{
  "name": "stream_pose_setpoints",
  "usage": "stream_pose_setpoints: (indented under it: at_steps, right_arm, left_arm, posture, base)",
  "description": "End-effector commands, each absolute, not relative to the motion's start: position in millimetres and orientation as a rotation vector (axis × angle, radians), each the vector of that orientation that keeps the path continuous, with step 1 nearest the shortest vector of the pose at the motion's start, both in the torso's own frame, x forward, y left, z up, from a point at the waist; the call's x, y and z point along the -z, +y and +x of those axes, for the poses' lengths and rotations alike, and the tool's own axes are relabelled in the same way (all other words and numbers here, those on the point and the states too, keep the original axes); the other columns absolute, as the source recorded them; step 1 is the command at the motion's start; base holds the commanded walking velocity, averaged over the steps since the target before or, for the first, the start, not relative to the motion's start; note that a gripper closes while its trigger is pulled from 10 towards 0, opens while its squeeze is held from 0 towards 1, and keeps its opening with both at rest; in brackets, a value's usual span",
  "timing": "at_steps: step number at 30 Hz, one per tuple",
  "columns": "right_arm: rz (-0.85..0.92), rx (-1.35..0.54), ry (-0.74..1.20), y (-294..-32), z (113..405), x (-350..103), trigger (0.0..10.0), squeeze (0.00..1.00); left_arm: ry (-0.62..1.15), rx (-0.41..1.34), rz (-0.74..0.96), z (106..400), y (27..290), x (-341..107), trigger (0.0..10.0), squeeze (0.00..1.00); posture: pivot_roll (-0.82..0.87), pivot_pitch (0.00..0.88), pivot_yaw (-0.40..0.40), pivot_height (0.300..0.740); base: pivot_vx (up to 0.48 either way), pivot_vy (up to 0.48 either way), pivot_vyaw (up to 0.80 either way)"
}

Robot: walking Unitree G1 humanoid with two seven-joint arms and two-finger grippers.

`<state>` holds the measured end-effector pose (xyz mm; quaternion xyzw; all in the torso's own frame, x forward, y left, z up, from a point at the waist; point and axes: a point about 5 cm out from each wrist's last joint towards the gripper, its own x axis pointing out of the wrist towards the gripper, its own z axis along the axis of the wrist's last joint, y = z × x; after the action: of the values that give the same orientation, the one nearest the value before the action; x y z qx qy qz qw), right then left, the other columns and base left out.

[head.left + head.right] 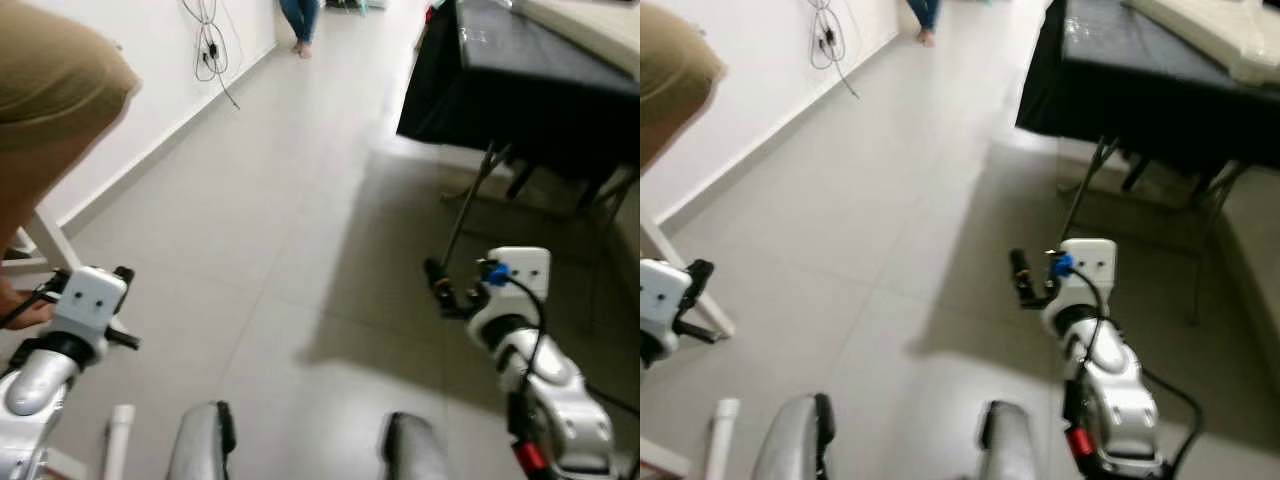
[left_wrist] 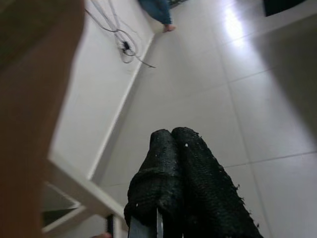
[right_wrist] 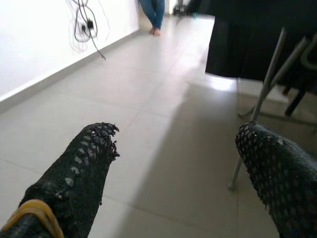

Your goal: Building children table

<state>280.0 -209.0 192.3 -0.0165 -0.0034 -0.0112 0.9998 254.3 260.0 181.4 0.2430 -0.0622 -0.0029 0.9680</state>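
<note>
Two silver arms reach forward over a pale grey tiled floor (image 1: 270,220), neither one carrying anything. The left gripper (image 2: 173,144), seen in its wrist view, has its two black mesh-covered fingers (image 2: 195,163) pressed together side by side, with nothing between them. It hovers near a white painted wooden frame (image 2: 74,186), a slanted bar with a second piece joining it below, which seems to be part of the children's table; the frame is close to the gripper but not touching it. In the left eye view the same white frame's leg (image 1: 45,245) stands at the far left, just behind the left wrist. A white round rod (image 1: 118,440) lies low beside the left arm, cut off by the picture's edge, so what it belongs to cannot be told.

The right gripper (image 3: 173,148) has its fingers spread wide apart, with bare floor showing between them. It hangs well apart from the white frame, close to the thin metal legs (image 1: 470,200) of a folding table draped in black cloth (image 1: 520,90).

A person's bent leg in tan fabric (image 1: 50,90) fills the upper left corner, largely cut off. Dark cables (image 1: 205,40) hang down the white wall, and a second person's lower legs in blue jeans (image 1: 300,20) stand far off.
</note>
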Motion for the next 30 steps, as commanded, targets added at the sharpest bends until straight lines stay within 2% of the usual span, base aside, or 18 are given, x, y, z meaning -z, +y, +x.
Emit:
stream_pose_setpoints:
  at_steps: [1,30]
  right_arm:
    - [-0.030,0.035,0.016,-212,278,-187,10.0,0.00]
    - [-0.041,0.065,0.023,-219,274,-188,10.0,0.00]
  left_arm:
    - [-0.102,0.016,0.498,254,257,-177,10.0,0.00]
    - [-0.115,0.100,0.441,253,233,-175,10.0,0.00]
  posture:
    - [0.12,0.087,-0.043,0.525]
    - [0.10,0.085,-0.049,0.635]
  base:
    - [0.000,0.000,0.00]
    - [0.000,0.000,0.00]
